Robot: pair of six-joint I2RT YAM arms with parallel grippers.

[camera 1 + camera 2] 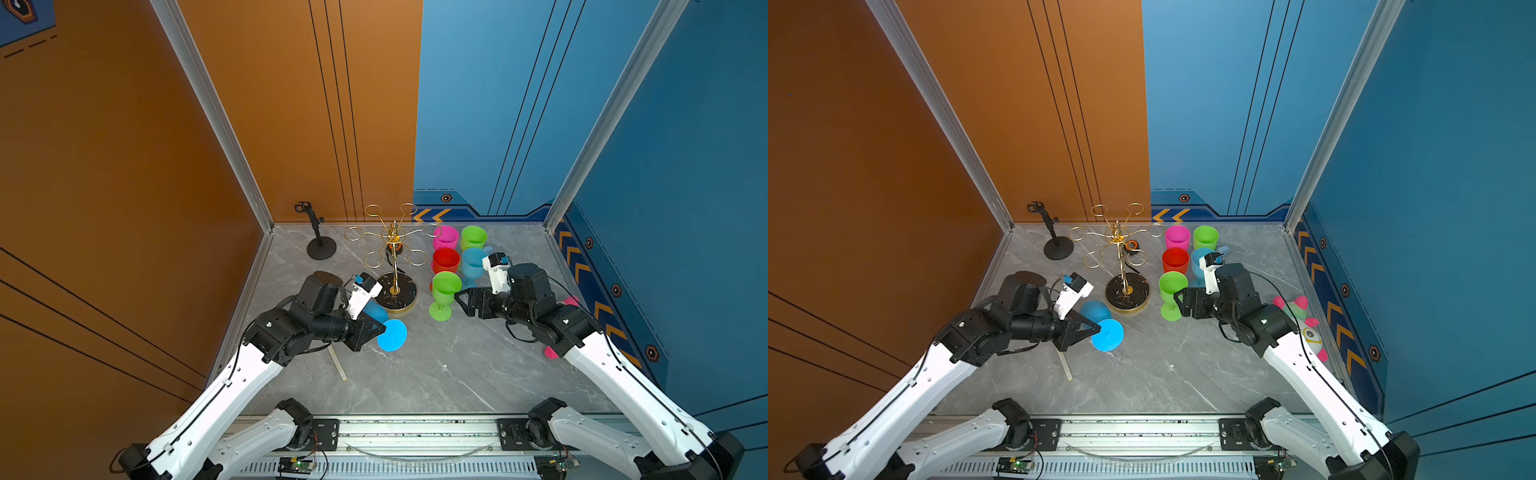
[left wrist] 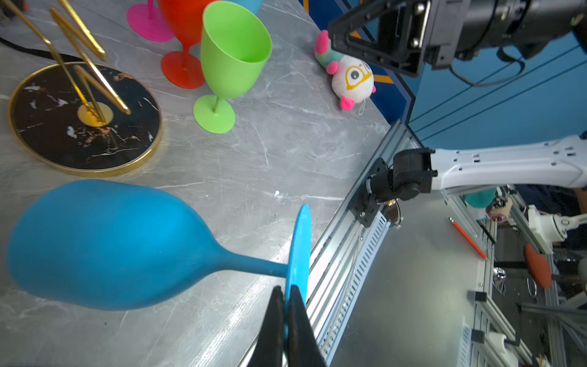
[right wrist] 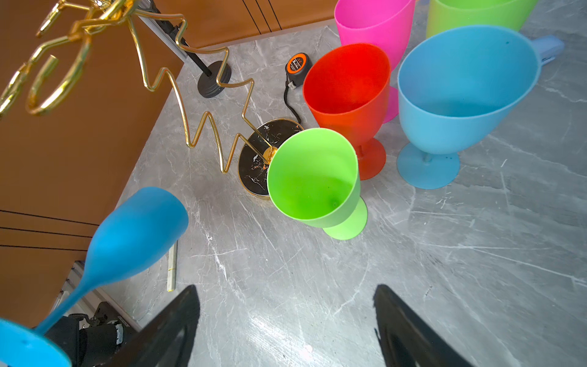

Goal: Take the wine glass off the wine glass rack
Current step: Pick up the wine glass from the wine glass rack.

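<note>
Desk [image 1: 436, 374]: grey marble. Rack [image 1: 401, 293]: six rings, all empty. Glass [image 2: 104, 244]: blue, off the rack, tipped sideways just beside its base. Left hand [image 2: 287, 292]: pinched shut on the glass's foot. Right hand [image 3: 286, 289]: wide open, empty. Step: removal apparently done; next, stand glass upright, release.

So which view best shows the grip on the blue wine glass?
Left wrist: the left gripper pinches the blue wine glass by its foot. Both top views show the foot, bowl partly hidden; right wrist shows bowl and stem.
</note>
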